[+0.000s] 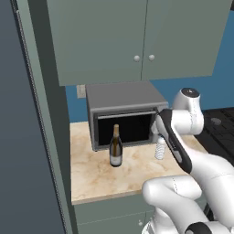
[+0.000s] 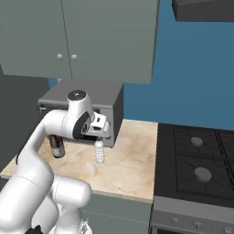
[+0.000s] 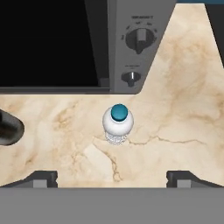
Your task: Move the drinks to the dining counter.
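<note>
The clear ribbed water bottle (image 3: 118, 123) with a teal cap stands upright on the marble worktop, just in front of the microwave's control panel. My gripper (image 3: 112, 178) hangs open above it and a little nearer than it, looking straight down, with nothing between its fingers. The same water bottle (image 2: 99, 151) stands under the hand in the right base view, and the arm partly covers the water bottle (image 1: 160, 148) in the left base view. The dark wine bottle (image 1: 115, 147) stands upright further left, before the microwave's closed door. The dining counter is out of view.
The grey microwave (image 1: 123, 114) stands closed at the back of the worktop (image 1: 100, 176), under grey-green wall cabinets (image 1: 137, 36). A black stove (image 2: 201, 160) adjoins the worktop on the right. A tall panel (image 1: 41, 137) bounds the left side.
</note>
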